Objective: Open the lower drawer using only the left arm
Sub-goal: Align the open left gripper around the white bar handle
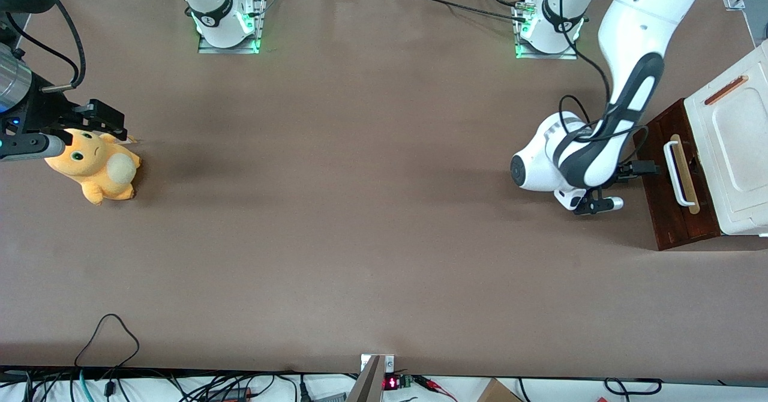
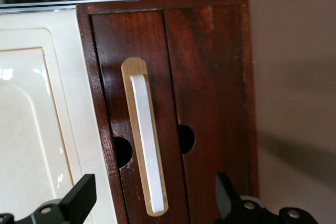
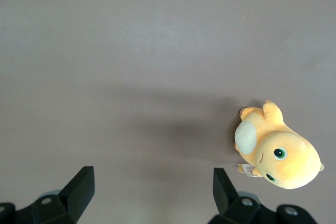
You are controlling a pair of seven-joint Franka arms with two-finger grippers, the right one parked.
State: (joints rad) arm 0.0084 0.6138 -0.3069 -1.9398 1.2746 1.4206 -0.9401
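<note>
The lower drawer sits shut in the cabinet at the working arm's end of the table. The gripper hovers before its white handle, fingers spread wide, nothing gripped. Approach step; next, advance, straddle the bar, close.

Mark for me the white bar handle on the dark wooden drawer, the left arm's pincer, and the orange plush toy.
White bar handle (image 2: 148,145): left wrist view, mid-bar.
Left arm's black pincer (image 2: 152,199): left wrist view, open, midway between fingertips, straddling the handle's end.
Orange plush toy (image 1: 96,165): front view, its body, toward the parked arm's end.
</note>
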